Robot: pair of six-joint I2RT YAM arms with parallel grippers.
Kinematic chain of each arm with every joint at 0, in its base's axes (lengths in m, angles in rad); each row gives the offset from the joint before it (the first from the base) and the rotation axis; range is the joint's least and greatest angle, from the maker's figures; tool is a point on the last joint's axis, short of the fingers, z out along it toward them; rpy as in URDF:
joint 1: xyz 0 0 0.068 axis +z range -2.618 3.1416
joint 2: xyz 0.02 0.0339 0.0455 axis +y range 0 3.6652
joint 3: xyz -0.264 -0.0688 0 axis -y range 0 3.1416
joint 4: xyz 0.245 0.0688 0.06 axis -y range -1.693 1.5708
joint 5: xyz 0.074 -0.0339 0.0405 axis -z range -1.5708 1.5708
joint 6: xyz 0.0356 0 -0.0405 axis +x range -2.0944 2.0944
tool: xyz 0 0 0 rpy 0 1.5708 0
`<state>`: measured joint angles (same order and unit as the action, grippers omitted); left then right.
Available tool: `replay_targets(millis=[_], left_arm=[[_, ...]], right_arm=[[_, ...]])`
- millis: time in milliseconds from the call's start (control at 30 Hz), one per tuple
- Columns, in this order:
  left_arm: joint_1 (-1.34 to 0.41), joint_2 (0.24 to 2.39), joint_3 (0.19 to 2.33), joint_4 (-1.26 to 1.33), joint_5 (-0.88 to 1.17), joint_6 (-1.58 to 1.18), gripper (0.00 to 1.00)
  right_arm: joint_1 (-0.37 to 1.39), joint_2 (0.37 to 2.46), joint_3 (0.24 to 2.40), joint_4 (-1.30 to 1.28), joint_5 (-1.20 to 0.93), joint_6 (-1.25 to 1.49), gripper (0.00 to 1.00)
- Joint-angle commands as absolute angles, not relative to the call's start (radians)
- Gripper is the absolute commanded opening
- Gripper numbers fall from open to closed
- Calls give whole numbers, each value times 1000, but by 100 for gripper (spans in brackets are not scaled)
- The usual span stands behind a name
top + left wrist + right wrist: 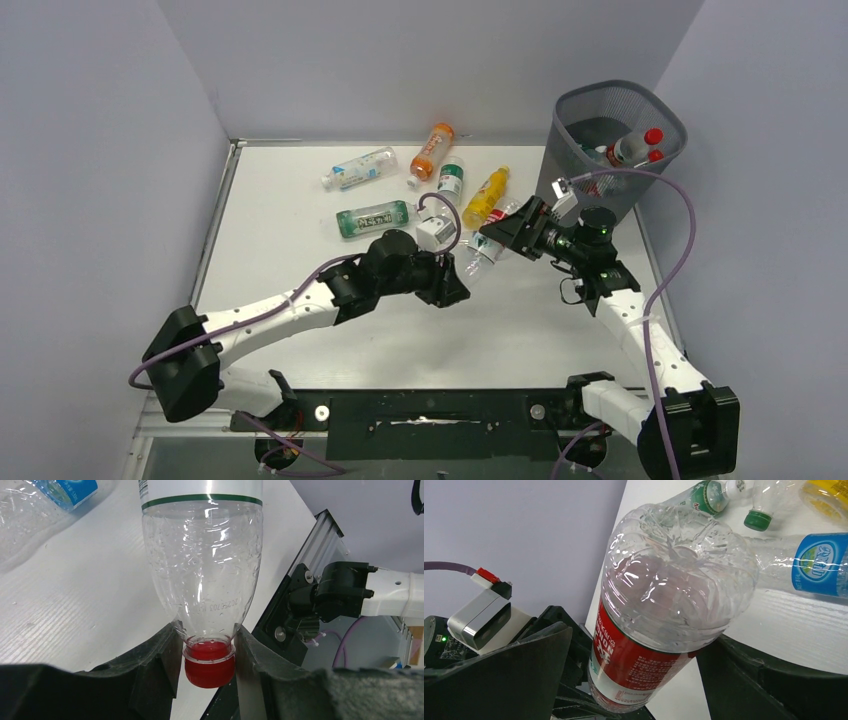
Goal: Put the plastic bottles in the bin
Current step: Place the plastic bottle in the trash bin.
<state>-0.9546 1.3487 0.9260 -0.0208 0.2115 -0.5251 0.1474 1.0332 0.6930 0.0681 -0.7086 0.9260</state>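
Observation:
A clear plastic bottle [483,250] with a red cap and a red label hangs between both grippers near the middle of the table. My left gripper [452,283] is shut on its neck just above the red cap [210,667]; the bottle's body [202,580] points away from the fingers. My right gripper [507,232] stands open around the labelled body [644,655], with a gap at its left finger [524,665]. The wire-mesh bin [590,170] stands at the far right and holds bottles with red caps [652,135].
Loose bottles lie at the back of the table: an orange one [433,150], a yellow one [486,196], a blue-labelled one [358,169], a green-labelled one [375,218] and a small green-and-white one [451,178]. Grey walls close in both sides.

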Motion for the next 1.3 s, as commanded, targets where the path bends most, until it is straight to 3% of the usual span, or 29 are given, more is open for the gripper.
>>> replay_targets(millis=[0,200,333,467,633,800,1033,1267], left_arm=[[-965,1352,946,84,232,-528,33],[-966,1379,961,80,239,-522,38],[-968,1391,973,64,240,-515,47],[-968,1389,994,27,220,-499,61],[-968,1360,1003,-10,173,-480,69],[-968,1300,997,-48,117,-468,71],[-958,1210,945,-58,43,-469,74],[-956,1178,911,-64,28,-482,75]], right_arm=[[187,1025,688,147,-691,936,90],[205,1007,676,111,-658,913,56],[206,1002,694,66,-643,885,47],[205,998,731,6,-617,843,44],[197,1006,804,-79,-576,779,44],[152,1037,934,-194,-539,685,43],[-73,1131,1234,-325,-540,565,44],[-242,1285,1515,-285,-582,573,45]])
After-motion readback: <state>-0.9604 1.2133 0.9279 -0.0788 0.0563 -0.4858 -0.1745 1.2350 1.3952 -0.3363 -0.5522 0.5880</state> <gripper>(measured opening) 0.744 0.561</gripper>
